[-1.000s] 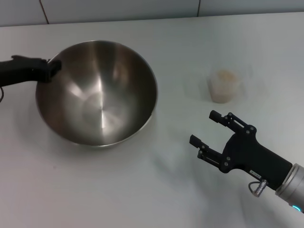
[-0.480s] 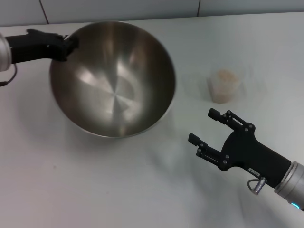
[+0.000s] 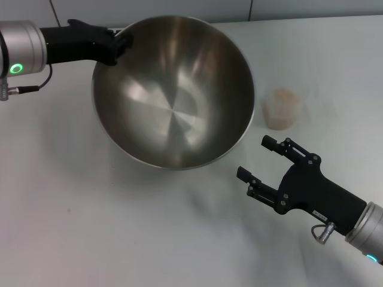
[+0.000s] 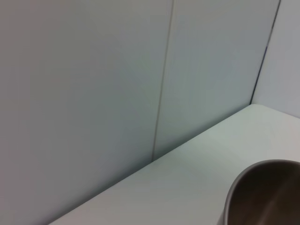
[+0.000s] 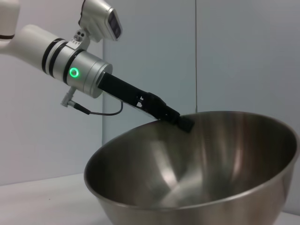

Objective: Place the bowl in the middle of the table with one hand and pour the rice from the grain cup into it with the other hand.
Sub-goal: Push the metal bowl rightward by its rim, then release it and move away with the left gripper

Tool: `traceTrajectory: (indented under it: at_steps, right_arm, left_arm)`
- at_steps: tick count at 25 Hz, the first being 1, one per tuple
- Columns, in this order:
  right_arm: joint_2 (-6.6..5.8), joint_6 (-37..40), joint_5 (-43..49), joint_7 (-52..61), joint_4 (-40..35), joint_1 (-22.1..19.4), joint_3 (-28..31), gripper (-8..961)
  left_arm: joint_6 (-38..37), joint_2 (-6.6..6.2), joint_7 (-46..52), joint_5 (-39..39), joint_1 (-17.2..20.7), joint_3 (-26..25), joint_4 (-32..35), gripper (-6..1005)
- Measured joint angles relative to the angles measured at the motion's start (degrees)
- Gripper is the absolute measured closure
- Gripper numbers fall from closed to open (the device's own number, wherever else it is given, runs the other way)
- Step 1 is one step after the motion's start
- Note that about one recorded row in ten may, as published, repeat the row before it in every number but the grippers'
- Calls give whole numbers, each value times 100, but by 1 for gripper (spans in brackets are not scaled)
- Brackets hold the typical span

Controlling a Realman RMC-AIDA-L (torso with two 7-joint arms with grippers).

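- The large round stainless-steel bowl point(image 3: 173, 89) is shiny brushed grey.
- The flat matte surface point(image 3: 90, 227) is plain white.
- The small clear plastic cup point(image 3: 281, 109) shows beige rice grains point(image 3: 282, 94).
- Both pronged pincers, left point(image 3: 119, 43) and right point(image 3: 258, 160), are black.

A big grey wall point(image 4: 93, 93) with thin lines fills most of the view. Below it is the white table point(image 4: 187, 178). The rim of the shiny bowl point(image 4: 262, 194) peeks in at one corner.

The plain white desk point(image 3: 119, 239) is seen carrying a small clear grain cup point(image 3: 282, 108), filled with rice point(image 3: 282, 95) and set upright toward the desk's right side.
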State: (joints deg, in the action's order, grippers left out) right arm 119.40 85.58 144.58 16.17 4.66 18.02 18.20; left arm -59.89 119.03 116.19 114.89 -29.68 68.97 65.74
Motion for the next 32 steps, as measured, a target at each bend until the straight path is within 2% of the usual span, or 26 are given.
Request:
traceTrajectory:
  at_steps: [14, 25, 32]
  right_arm:
    - [-5, 38, -2, 1, -17, -55, 0, 193]
    - [-1, 5, -10, 1, -3, -36, 0, 193]
    - [6, -4, -10, 1, -2, -35, -1, 193]
  left_arm:
    - [113, -2, -4, -11, -132, 217, -55, 957]
    - [663, 6, -222, -284, -110, 715, -560, 957]
    - [949, 5, -625, -619, -219, 805, -1081, 958]
